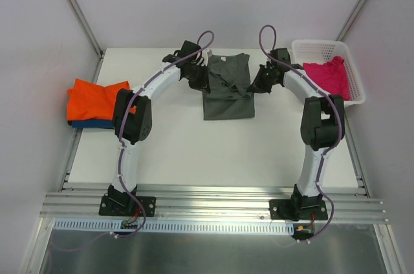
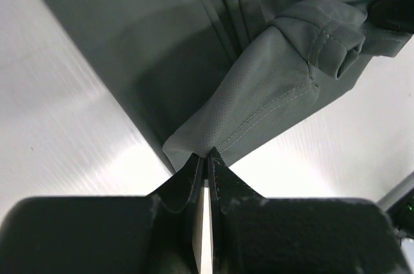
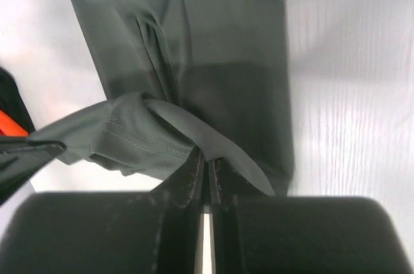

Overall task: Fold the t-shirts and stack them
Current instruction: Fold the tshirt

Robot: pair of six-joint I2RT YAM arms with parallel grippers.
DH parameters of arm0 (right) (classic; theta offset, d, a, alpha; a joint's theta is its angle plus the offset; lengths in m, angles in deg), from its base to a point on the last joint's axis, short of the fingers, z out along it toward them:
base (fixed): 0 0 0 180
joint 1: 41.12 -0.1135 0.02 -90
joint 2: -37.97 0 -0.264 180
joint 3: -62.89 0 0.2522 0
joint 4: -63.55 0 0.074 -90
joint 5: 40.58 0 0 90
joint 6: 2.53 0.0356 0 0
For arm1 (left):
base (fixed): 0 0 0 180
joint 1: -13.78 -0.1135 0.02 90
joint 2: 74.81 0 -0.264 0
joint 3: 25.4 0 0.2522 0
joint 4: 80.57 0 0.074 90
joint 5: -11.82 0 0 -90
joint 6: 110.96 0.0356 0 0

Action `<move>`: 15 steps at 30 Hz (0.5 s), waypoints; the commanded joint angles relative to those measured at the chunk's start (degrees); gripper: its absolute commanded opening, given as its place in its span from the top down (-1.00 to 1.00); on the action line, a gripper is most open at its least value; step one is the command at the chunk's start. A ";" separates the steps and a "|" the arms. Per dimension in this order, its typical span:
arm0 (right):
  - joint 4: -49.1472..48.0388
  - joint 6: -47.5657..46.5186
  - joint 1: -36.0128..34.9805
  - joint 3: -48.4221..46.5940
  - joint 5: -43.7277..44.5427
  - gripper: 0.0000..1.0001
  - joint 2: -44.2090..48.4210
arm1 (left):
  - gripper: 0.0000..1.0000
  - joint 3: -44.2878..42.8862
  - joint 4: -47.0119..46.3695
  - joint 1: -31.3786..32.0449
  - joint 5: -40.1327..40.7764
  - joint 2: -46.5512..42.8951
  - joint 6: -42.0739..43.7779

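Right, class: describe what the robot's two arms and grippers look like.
The left arm and right arm match: white curved links, black joint housings. A purple cable runs along each, looping near the wrist. The left gripper and right gripper each have two black tapering fingers.

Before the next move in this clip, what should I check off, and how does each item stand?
1. Left gripper grips dark grey t-shirt: ok, shut on a fold of cloth.
2. Right gripper grips the same shirt: ok, shut on cloth.
3. Shirt's near half flat on table: ok.
4. Lifted cloth smooth between the grippers: not ok, bunched.
5. Orange t-shirt stacked on blue t-shirt: ok.
6. Magenta t-shirt lies in basket: ok.
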 commanded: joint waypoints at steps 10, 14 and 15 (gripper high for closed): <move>-4.07 1.93 1.08 -13.41 -1.46 0.99 -11.01 | 1.00 -6.52 0.05 -1.61 4.11 5.74 0.93; -5.04 1.76 0.99 -12.97 -1.02 0.47 -12.42 | 0.85 -6.43 0.05 -1.88 6.48 6.45 0.40; -5.22 0.72 0.99 -13.06 -0.76 0.26 -12.33 | 0.56 -6.61 0.05 -1.88 7.18 6.54 0.14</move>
